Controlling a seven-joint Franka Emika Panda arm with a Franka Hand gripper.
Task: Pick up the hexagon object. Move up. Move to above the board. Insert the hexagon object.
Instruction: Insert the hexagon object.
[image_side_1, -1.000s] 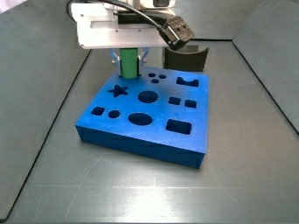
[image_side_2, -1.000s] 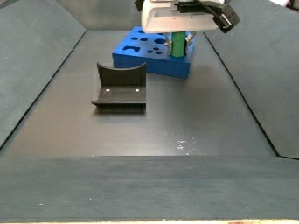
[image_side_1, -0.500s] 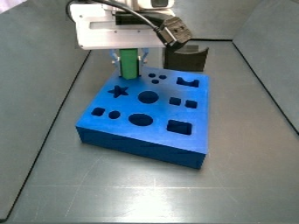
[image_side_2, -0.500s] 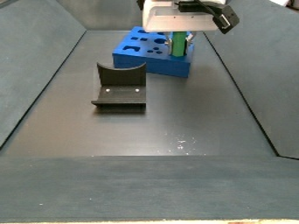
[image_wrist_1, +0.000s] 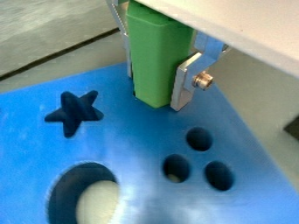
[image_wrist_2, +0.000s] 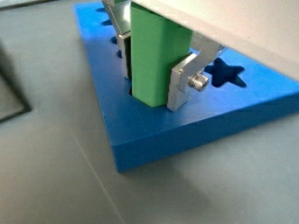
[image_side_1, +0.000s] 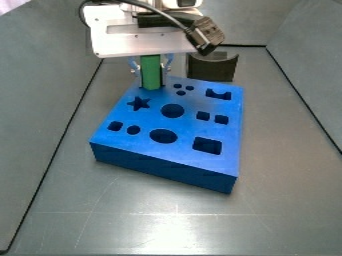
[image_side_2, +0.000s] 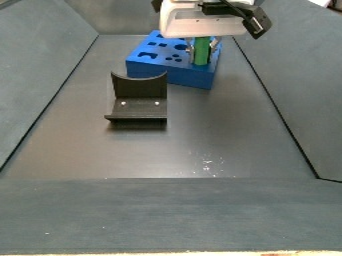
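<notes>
My gripper (image_side_1: 150, 72) is shut on the hexagon object (image_side_1: 151, 76), a tall bright green peg held upright between the silver fingers (image_wrist_1: 187, 80). Both wrist views show the peg (image_wrist_1: 155, 52) (image_wrist_2: 152, 57) clamped, its lower end poking out below the fingertips. It stands at the far corner of the board (image_side_1: 174, 135), a blue foam block with dark cut-outs, close to the star hole (image_wrist_1: 73, 112). Whether the peg's end is in its hole I cannot tell. In a side view the peg (image_side_2: 201, 50) stands at the board's (image_side_2: 163, 62) right side.
The fixture (image_side_1: 211, 66) stands just behind the board, a little to the right of the gripper; it is the dark bracket (image_side_2: 136, 100) in front of the board from the opposite side. Sloping grey tray walls (image_side_1: 40, 150) run along both sides.
The gripper and the green peg have hardly moved; the grip is unchanged.
</notes>
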